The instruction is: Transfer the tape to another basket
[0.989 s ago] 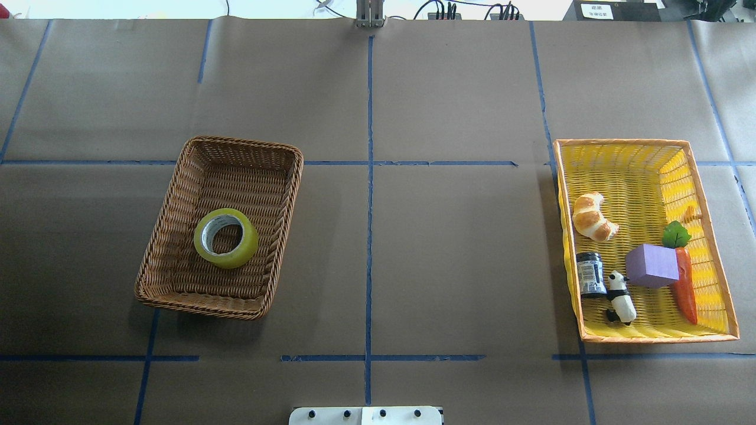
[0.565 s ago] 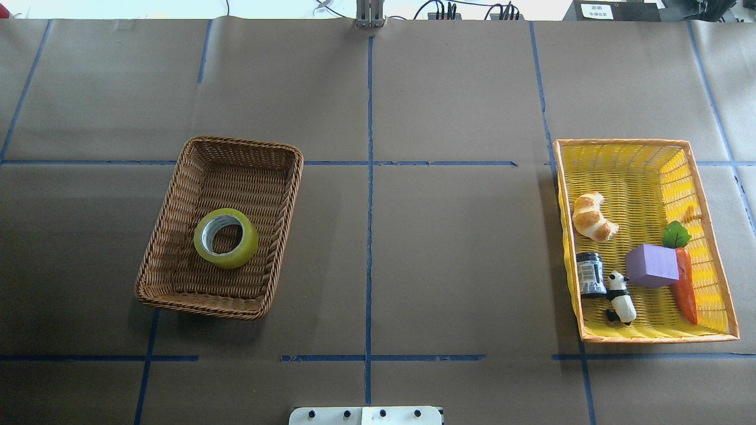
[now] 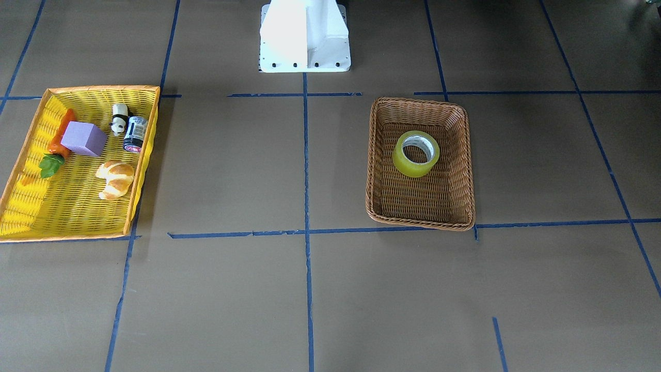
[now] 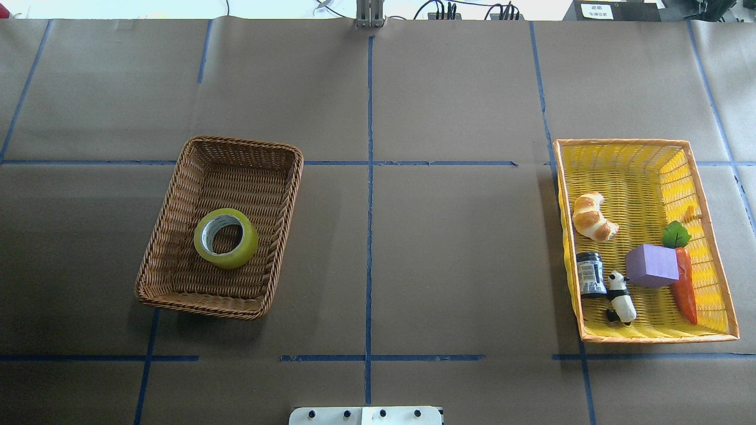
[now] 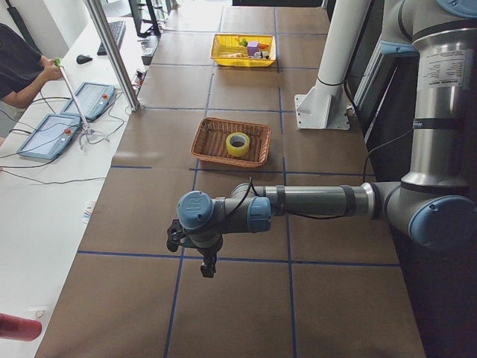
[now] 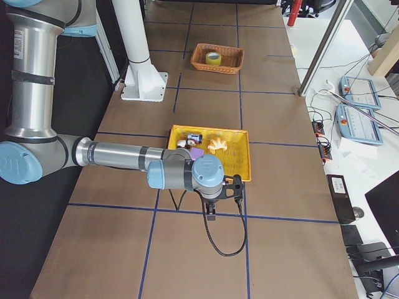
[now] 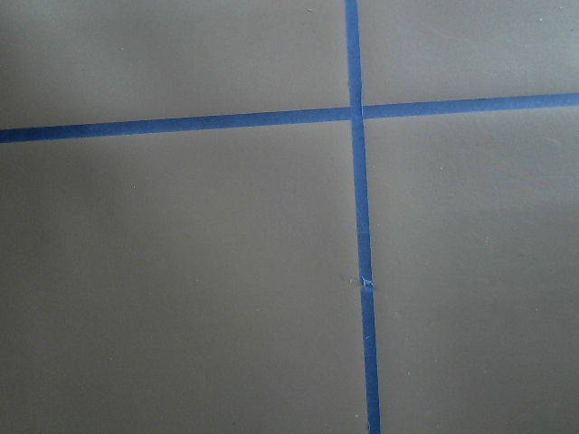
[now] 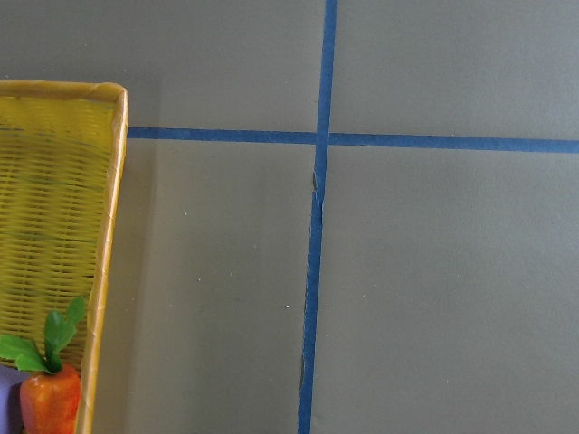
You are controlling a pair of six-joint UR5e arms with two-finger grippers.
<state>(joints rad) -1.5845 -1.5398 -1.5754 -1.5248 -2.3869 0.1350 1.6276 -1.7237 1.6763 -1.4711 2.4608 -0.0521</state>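
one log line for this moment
tape: flat in wicker basket | left gripper: clear of both baskets, jaws open | right gripper: beside yellow basket, jaws open

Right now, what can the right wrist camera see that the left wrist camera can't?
Only the right wrist view shows a corner of the yellow basket, with the toy carrot and its green leaves inside. The left wrist view shows nothing of its own. Both share the brown table cover and two blue lines that cross. Neither shows the tape roll.
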